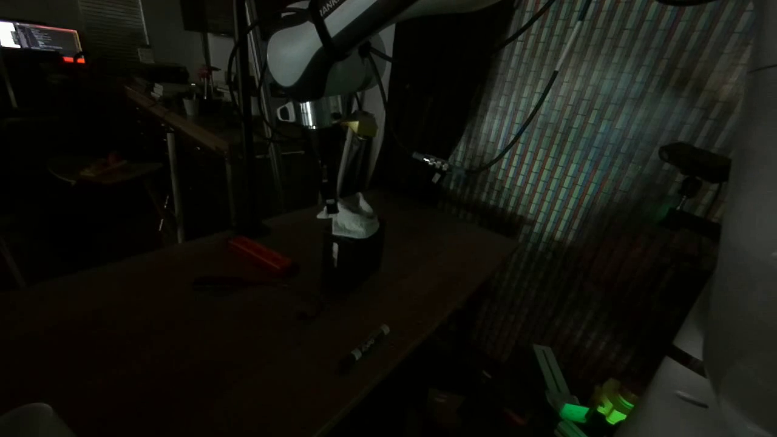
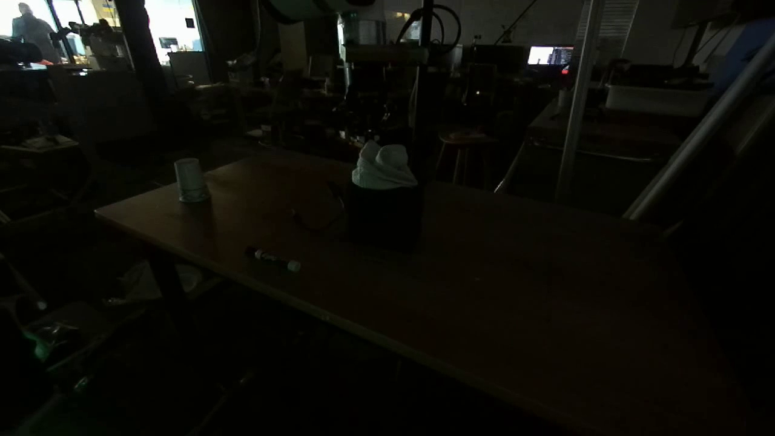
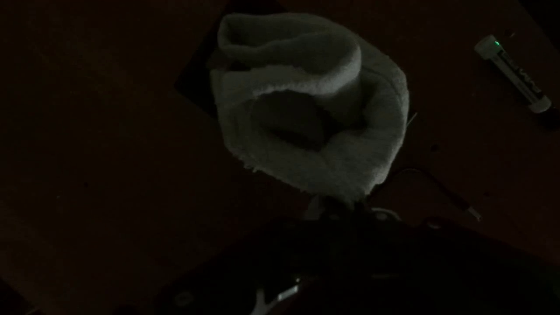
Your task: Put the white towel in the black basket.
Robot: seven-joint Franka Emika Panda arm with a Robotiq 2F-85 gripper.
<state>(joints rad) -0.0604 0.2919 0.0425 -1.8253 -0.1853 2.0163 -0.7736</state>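
The robot arm [image 1: 298, 59] loomed above the worktop [image 1: 182, 343], its tool [image 1: 331, 208] pointing straight down and pinching part of the white towel [image 1: 357, 221]. The white towel sat bunched in the mouth of the upright black basket [image 1: 355, 261], its folds rising above the rim (how far it went down inside, the dark sides hid). Near the black basket lay a red object [image 1: 260, 255], with a thin dark shape [image 1: 234, 283] just beside that, too dim to name. A marker [image 1: 367, 345] lay close to an edge of the worktop. A lit screen [image 1: 41, 40] glowed at upper left; a brick-patterned backdrop [image 1: 589, 133] rose at right.
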